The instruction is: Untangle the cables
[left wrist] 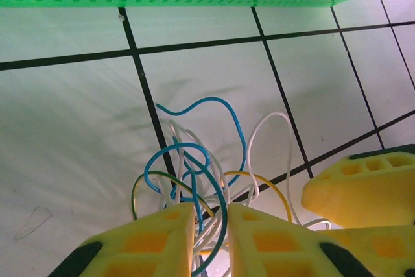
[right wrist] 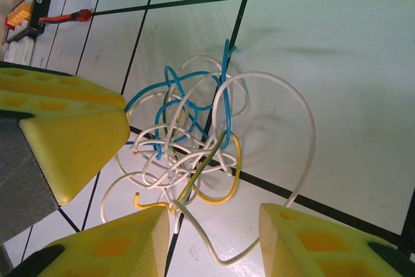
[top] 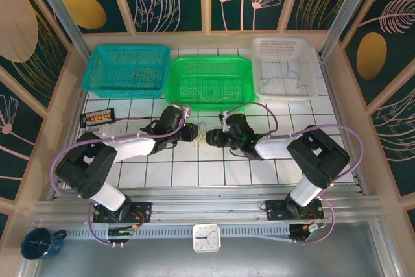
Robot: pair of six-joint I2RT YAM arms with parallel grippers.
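Counter: you are working on a counter (top: 194,173) of white tiles with black grid lines, closed in on the left, far and right sides by wooden walls with dark floral panels.
Far edge: a teal basket (top: 94,72), a green basket (top: 176,89) and a white basket (top: 312,72) stand in a row against the far wall, each just beside the next.
Left edge: a small black box (top: 97,117) with yellow parts sits near the left wall, well apart from the tangle.
Near edge: a metal rail (top: 207,211) carries both arm bases; nearer than it you can see a clock (top: 206,238) and a blue mug (top: 40,243).
Cables: the cables (left wrist: 194,160) lie as one loose clump of blue, white and yellow strands on the tiles at mid-counter, near the green basket's front wall and between your two grippers.
Left gripper: the left gripper (left wrist: 212,215) is closing on the cables; blue and dark green strands run through the narrow slit between its yellow fingers.
Right gripper: the right gripper (right wrist: 217,218) is released, its fingers well apart, with a white strand crossing the gap; you cannot tell whether it touches a pad.
Spacing: the two grippers face each other tip to tip, near one another, with the clump between.
Open room: you have bare tiles toward the rail and to the right in front of the white basket; on the far side the green wall is close.
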